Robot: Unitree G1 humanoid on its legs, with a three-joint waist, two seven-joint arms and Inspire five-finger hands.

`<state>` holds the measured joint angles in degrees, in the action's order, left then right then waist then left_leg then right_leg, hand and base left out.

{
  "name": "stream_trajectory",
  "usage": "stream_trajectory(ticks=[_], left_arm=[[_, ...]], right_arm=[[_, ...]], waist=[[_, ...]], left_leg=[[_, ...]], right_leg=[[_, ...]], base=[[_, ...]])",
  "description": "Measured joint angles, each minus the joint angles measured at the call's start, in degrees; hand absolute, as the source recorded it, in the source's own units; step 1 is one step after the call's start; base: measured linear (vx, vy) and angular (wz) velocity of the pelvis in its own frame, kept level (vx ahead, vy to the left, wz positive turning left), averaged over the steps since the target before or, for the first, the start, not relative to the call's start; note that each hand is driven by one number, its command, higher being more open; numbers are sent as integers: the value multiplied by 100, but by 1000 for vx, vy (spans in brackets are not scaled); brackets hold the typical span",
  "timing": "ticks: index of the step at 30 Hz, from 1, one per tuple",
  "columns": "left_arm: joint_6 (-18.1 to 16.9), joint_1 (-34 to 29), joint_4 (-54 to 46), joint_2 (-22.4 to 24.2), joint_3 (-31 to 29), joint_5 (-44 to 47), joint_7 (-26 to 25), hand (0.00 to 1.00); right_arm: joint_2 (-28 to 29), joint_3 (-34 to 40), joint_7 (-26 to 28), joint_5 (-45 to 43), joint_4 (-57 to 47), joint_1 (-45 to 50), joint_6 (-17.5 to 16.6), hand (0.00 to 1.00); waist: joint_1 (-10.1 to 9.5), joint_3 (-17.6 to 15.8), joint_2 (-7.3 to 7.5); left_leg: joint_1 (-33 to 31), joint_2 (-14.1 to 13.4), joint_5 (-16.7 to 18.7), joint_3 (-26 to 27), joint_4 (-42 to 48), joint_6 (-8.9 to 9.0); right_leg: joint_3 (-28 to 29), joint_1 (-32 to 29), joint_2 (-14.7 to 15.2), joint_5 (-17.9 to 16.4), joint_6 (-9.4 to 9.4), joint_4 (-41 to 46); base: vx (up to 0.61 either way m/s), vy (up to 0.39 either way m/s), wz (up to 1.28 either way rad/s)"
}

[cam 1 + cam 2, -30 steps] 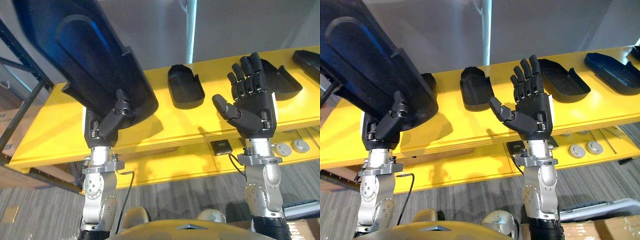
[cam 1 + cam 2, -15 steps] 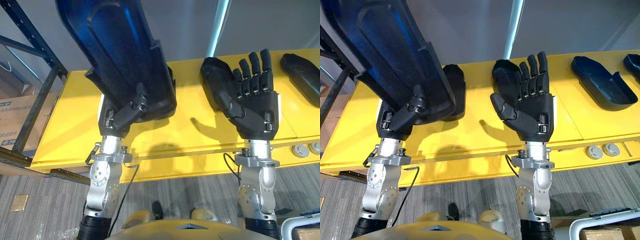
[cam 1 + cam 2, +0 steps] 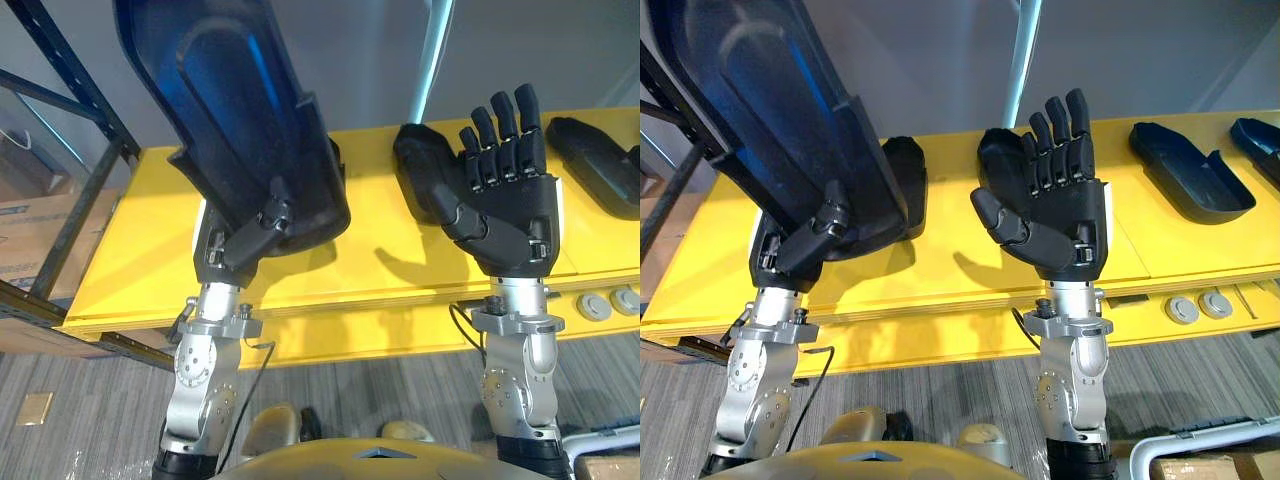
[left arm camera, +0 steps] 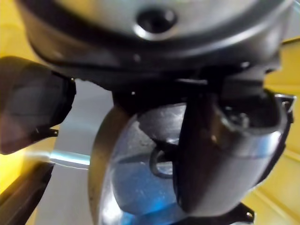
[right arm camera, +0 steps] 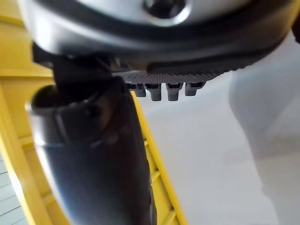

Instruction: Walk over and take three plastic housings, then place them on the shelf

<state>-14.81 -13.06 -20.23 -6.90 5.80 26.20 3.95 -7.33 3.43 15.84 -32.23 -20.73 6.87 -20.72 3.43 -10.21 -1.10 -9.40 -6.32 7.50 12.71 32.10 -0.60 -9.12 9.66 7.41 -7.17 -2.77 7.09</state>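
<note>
A: Far left, a dark metal shelf frame (image 3: 62, 130) with uprights and a slanted brace stands beside the long yellow worktop (image 3: 140, 250).

B: Left hand (image 3: 232, 245)?

A: Clamped on the lower end of a large dark-blue moulded plastic housing (image 3: 235, 110), thumb curled over its rim. The shell stands upright, well above the wrist. First risk: it is held at one end only, so a quick turn could lever the tall shell out of the fingers. Second risk: its top lines up with the frame in the head views. I can't tell the gap, and a swing that way might clip an upright.

B: On the worktop?

A: A second black housing (image 3: 905, 170) lies half hidden behind the held one. A third black housing (image 3: 415, 160) lies just behind the right hand (image 3: 505, 215), which is empty, palm up, fingers straight.

B: Trouble there?

A: Reaching with flat fingers may shove the third one toward the back edge instead of catching it. Further right lie a fourth housing (image 3: 1185, 180) and a fifth housing (image 3: 1260, 135), apart from each other.

B: Progress?

A: One in hand, none seen on the shelf. Early, I judge.
</note>
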Motion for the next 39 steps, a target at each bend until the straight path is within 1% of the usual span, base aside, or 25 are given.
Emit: stream_trajectory(ticks=[1, 2, 3, 4, 5, 6, 7, 8, 9, 11, 14, 15, 17, 18, 20, 23, 24, 25, 27, 28, 30, 31, 33, 35, 39], left_arm=[[-1, 2, 53, 6, -9, 0, 18, 0], [-6, 3, 135, 16, -20, -1, 26, 0], [-8, 4, 180, 17, -39, -2, 34, 0], [-8, 3, 281, 22, -84, -3, 39, 0], [-7, -1, 365, 77, -115, -4, 49, 0], [-8, 0, 423, 127, -150, -6, 60, 0], [-13, 3, 425, 170, -252, -4, 61, 0], [-17, 14, 419, 174, -308, -3, 66, 0], [-18, 47, 422, 147, -413, -6, 74, 0], [-7, 7, 431, 124, -524, -35, 23, 0], [-4, 8, 388, 96, -706, -257, -44, 0], [-3, 9, 363, 83, -726, -297, -68, 0], [102, 8, 181, 32, -752, -520, -122, 0], [275, 8, -5, 20, -721, -752, -150, 0], [447, 11, -194, -34, -679, -1029, -137, 0], [640, 141, -353, -214, -679, -1172, -139, 0], [722, 184, -393, -261, -725, -1320, -225, 0], [863, 184, -450, -268, -838, -1406, -323, 0], [1061, 183, -463, -268, -1025, -1550, -458, 0], [1362, 184, -449, -271, -1248, -1567, -587, 0], [1622, 183, -323, -273, -1469, -1568, -771, 0], [1817, 195, 16, -276, -1799, -1566, -1061, 0], [1868, 258, 185, -278, -1951, -1561, -1293, 0], [1876, 362, 238, -278, -2037, -1558, -1380, 0], [1891, 767, 462, -506, -2260, -1416, -1334, 0]], right_arm=[[-1, 23, 1, -3, -1, -8, 0, 100], [-22, 54, 2, -6, 1, -32, 2, 100], [-40, 59, 2, -6, 1, -62, 2, 100], [-111, 59, 7, -24, 1, -102, 7, 100], [-243, 94, 9, -52, -1, -103, 5, 100], [-319, 123, 13, -77, 29, -103, 13, 100], [-310, 169, 14, -77, 26, -103, 16, 100], [-305, 175, 15, -77, 25, -103, 16, 100], [-262, 192, 18, -60, 40, -102, 17, 100], [-82, 177, 13, 50, 64, -97, 33, 100], [30, 137, -4, 49, 64, -103, 25, 100], [72, 127, -11, 49, 64, -104, 18, 100], [149, 78, -96, 50, 64, -102, 7, 100], [143, 38, -244, 156, 66, -101, 9, 100], [148, 14, -432, 325, 62, -101, 12, 100], [145, 70, -984, 970, 47, -94, 12, 100], [141, 136, -1206, 1320, 47, -78, 20, 100], [132, 195, -1283, 1471, 37, -65, 30, 100], [122, 227, -1268, 1525, -41, -18, 69, 100], [87, 252, -1229, 1514, -110, 35, 120, 100], [55, 312, -1210, 1504, -212, 98, 206, 100], [-65, 406, -1135, 1491, -246, 96, 303, 100], [-160, 410, -1090, 1491, -246, 96, 411, 100], [-160, 407, -1028, 1491, -246, 95, 416, 100], [-204, 257, -972, 1498, -243, -72, 417, 100]], waist=[[8, -1, 1], [10, -2, 5], [7, -12, 19], [12, -13, 16], [42, 1, -104], [107, 23, -177], [159, 42, -203], [175, 46, -210], [183, 39, -160], [142, 48, 32], [86, 124, 102], [83, 135, 104], [92, 152, 100], [117, 195, 27], [148, 256, -63], [213, 266, -78], [242, 270, -88], [252, 282, -109], [278, 273, -140], [300, 260, -183], [296, 220, -243], [302, 119, -386], [291, 10, -431], [280, -73, -433], [274, -266, -500]], left_leg=[[-3, -251, -1, -76, -40, 27], [13, -448, -78, -237, -223, 119], [73, -505, -134, -330, -366, 143], [253, -552, -436, -407, -738, 100], [467, -551, -1132, -400, -976, 50], [582, -458, -904, -325, -1121, 332], [695, -317, -710, -163, -1421, 394], [744, -272, -603, -67, -1602, 413], [831, -195, -505, 88, -1961, 568], [901, 141, -641, 103, -2259, 457], [1026, 340, -777, 73, -2637, 440], [1050, 348, -818, 74, -2711, 451], [1096, 340, -983, 73, -2944, 498], [1087, 279, -1059, 69, -3071, 532], [1099, 191, -1151, 82, -3242, 557], [1108, 144, -1315, 72, -3481, 579], [1102, 139, -1381, 50, -3576, 587], [1083, 124, -1435, 62, -3660, 589], [1032, 107, -1459, 68, -3683, 602], [977, 78, -1477, 74, -3682, 622], [950, 46, -1500, 93, -3681, 628], [820, 10, -1554, 130, -3678, 608], [791, -13, -1569, 174, -3673, 607], [784, -21, -1571, 178, -3640, 610], [783, -23, -1571, 180, -3623, 609]], right_leg=[[19, 3, 47, -7, 11, 34], [85, -52, 168, -42, 21, 119], [142, -96, 261, -80, -23, 175], [278, -220, 443, -182, -179, 353], [347, -313, 519, -290, -352, 517], [375, -297, 612, -336, -428, 536], [378, -337, 754, -333, -436, 517], [379, -381, 794, -326, -447, 515], [351, -415, 902, -250, -579, 506], [357, -337, 1119, -86, -733, 317], [235, -227, 1247, -8, -735, 149], [218, -230, 1247, 11, -760, 142], [111, -230, 1231, 136, -932, 30], [35, -235, 1152, 260, -898, -92], [-160, -233, 1042, 426, -847, -255], [-289, -270, 974, 487, -831, -347], [-317, -299, 954, 490, -832, -355], [-315, -366, 932, 497, -827, -356], [-312, -431, 911, 506, -833, -358], [-310, -493, 880, 526, -827, -374], [-303, -524, 848, 550, -825, -414], [-255, -695, 817, 592, -843, -412], [-195, -759, 795, 615, -834, -411], [-186, -759, 793, 615, -834, -410], [-173, -768, 794, 615, -834, -393]], base=[[-36, 68, -8], [-6, 88, -15], [-16, 232, -28], [-22, 318, -28], [-26, 344, -18], [1, 358, 3], [10, 302, 16], [17, 378, 27], [0, 312, 22], [-2, 233, 25], [4, 91, 19], [3, 31, 8], [7, -31, 4], [-5, -47, 1], [0, -42, -5], [-24, -29, 4], [-55, -10, 7], [-56, -5, 4], [-50, 3, -2], [-55, 4, -4], [-74, 1, -8], [-84, 3, -12], [-42, 3, -11], [-6, -2, -4], [-24, 2, -1]])
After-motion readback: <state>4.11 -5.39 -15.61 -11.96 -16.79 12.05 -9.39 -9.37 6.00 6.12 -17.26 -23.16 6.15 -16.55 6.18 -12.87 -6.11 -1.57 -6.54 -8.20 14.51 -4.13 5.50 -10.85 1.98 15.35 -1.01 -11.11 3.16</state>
